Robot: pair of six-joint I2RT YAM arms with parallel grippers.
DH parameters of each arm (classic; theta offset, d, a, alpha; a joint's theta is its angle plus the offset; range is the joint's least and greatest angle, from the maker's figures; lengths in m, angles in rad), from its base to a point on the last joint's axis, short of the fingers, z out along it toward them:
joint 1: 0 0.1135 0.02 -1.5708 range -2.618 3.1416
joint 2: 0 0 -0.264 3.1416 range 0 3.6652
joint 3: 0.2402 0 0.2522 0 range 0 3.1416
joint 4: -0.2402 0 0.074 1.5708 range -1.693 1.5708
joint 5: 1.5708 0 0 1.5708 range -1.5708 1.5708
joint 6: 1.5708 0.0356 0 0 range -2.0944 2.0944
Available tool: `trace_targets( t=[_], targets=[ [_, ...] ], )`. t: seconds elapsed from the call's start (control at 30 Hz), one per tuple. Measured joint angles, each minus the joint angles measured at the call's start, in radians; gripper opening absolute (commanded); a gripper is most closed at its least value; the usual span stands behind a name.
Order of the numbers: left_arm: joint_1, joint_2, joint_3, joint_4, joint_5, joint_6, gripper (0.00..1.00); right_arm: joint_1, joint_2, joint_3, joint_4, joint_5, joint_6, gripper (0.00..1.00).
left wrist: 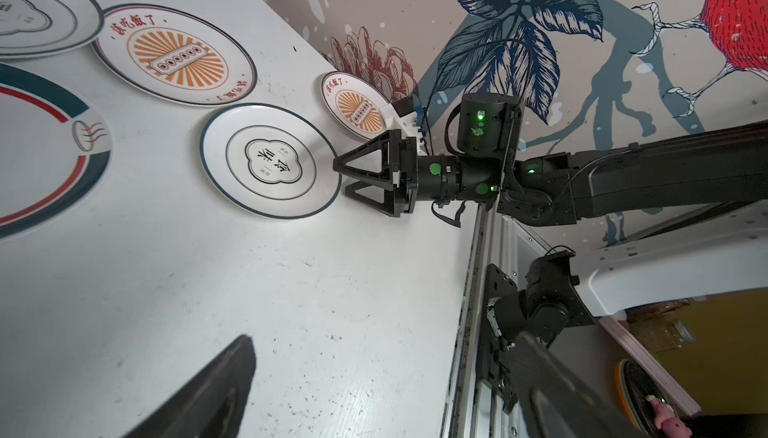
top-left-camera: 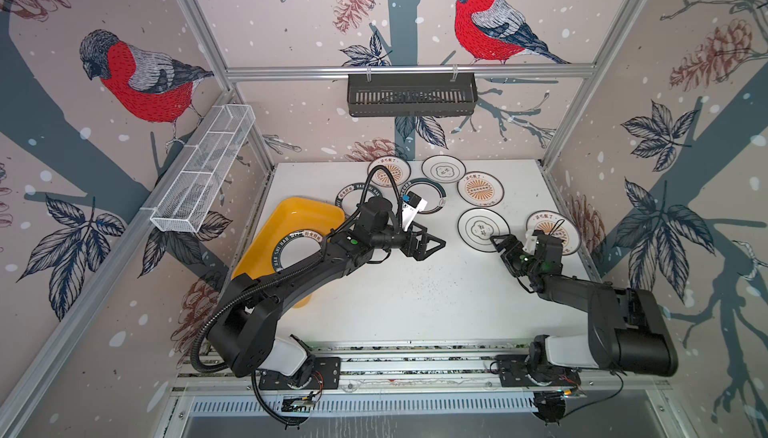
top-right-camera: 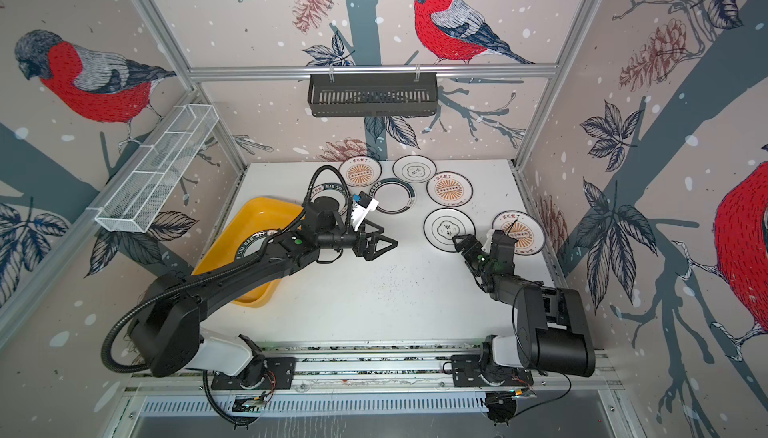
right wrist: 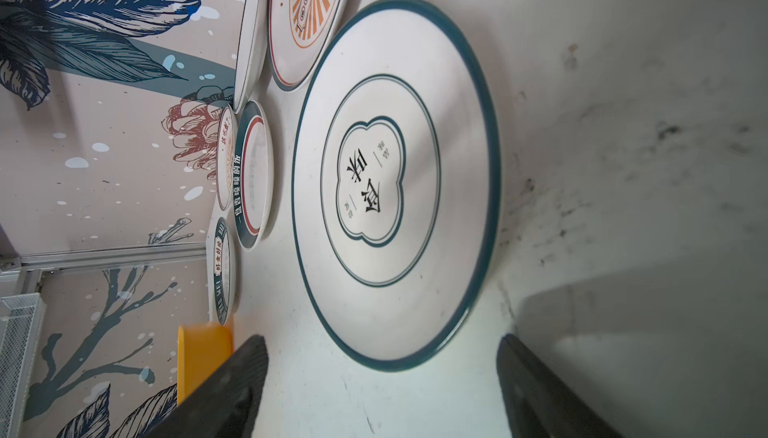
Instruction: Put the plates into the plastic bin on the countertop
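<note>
Speckled white countertop [top-left-camera: 415,298], bird-mural walls [top-left-camera: 291,20]; left pincer [top-left-camera: 434,246] spread, right pincer [top-left-camera: 498,245] spread at emblem plate [top-left-camera: 478,228] rim.

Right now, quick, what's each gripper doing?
Left gripper: open, holding nothing.
Right gripper: open, jaws at the rim of the emblem plate, not holding it.

Bright even light, soft shadows, fisheye-bowed edges.
</note>
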Motion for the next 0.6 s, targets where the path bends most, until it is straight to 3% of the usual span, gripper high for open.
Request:
trace_targets(
  t=[0.33,0.43,0.6],
  targets=[
    [-0.009,0.004,0.01,0.002,0.016,0.001,0.96,-0.017,0.09,-0.035,0.178,-0.039,0.051,0.87],
    [-0.009,0.004,0.01,0.002,0.016,0.0,0.96,-0.032,0.124,-0.05,0.25,-0.05,0.077,0.8],
    [-0.009,0.004,0.012,-0.002,0.002,0.001,0.96,-0.051,0.195,-0.085,0.378,-0.063,0.135,0.57]
  ],
)
